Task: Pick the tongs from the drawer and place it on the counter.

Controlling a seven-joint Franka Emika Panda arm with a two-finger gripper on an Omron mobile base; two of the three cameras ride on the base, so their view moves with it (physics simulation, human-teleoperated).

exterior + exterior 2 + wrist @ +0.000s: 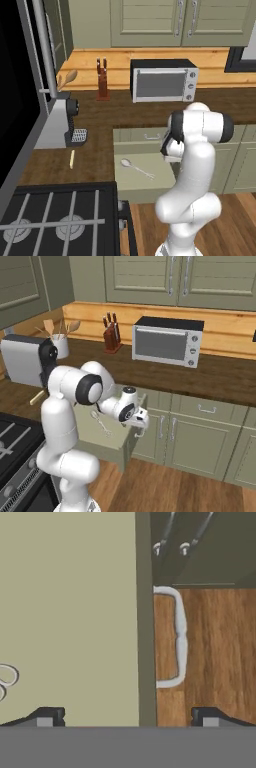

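With the drawer already pulled out and the gripper wide open and empty over its front edge, the reach is next: the tongs lie inside, off beyond 1 fingertip.

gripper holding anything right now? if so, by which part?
Nothing is held. The gripper hangs open over the drawer front edge, jaws apart and bare; the tongs lie loose inside.
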